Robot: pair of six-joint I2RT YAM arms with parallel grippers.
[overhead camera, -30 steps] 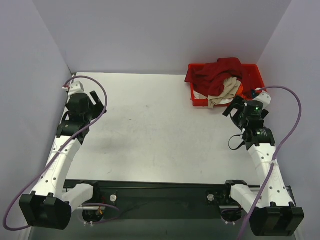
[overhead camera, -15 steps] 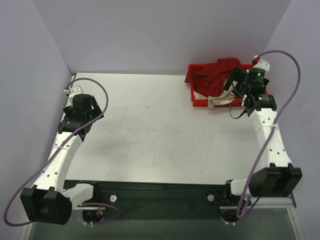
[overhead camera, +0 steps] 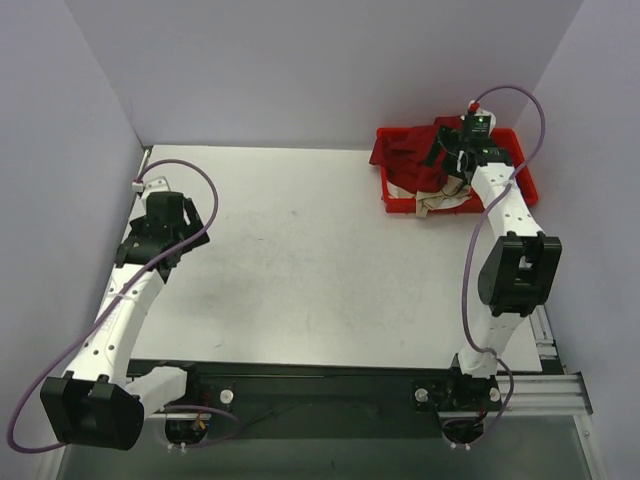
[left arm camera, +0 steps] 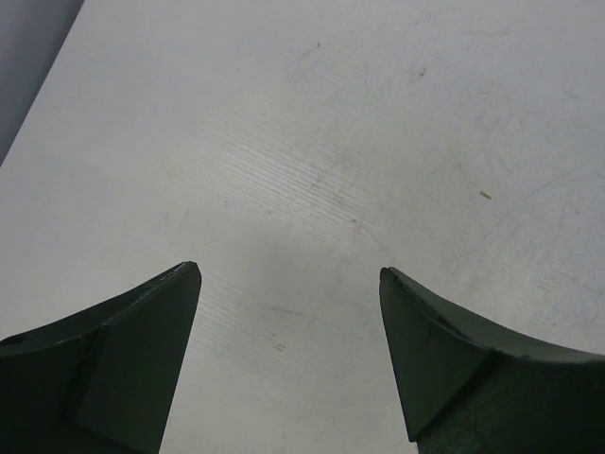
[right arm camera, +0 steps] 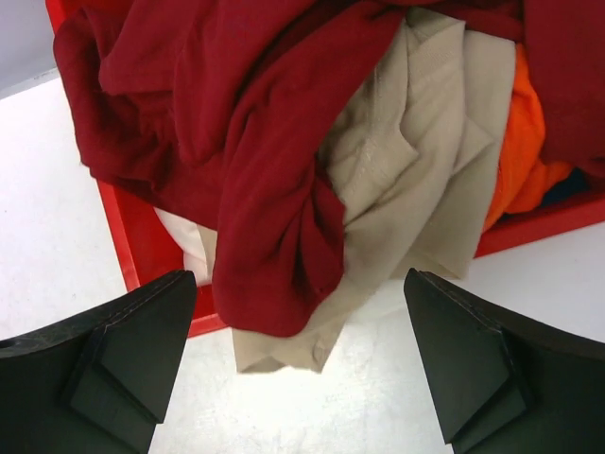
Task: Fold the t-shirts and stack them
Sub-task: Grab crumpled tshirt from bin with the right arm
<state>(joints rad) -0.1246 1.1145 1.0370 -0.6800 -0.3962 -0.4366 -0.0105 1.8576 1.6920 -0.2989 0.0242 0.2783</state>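
Note:
A dark red t-shirt (overhead camera: pixel 420 150) lies heaped on top of the red bin (overhead camera: pixel 400 203) at the back right, hanging over its near and left rim. In the right wrist view the dark red shirt (right arm camera: pixel 255 142) lies over a tan shirt (right arm camera: pixel 416 180), with an orange shirt (right arm camera: pixel 529 142) to the right and a bit of white cloth (right arm camera: pixel 184 241) at the rim. My right gripper (overhead camera: pixel 448 158) is open over the bin, its jaws either side of the hanging red and tan cloth (right arm camera: pixel 298 284). My left gripper (overhead camera: pixel 185 215) is open and empty over bare table (left arm camera: pixel 289 274) at the left.
The white table (overhead camera: pixel 320 260) lies between the arms. Grey walls close the back and both sides. A purple cable loops from each arm. The bin stands against the right wall.
My right arm has swung back from the table in front of the bin to over the bin's shirts. My left gripper has shifted slightly.

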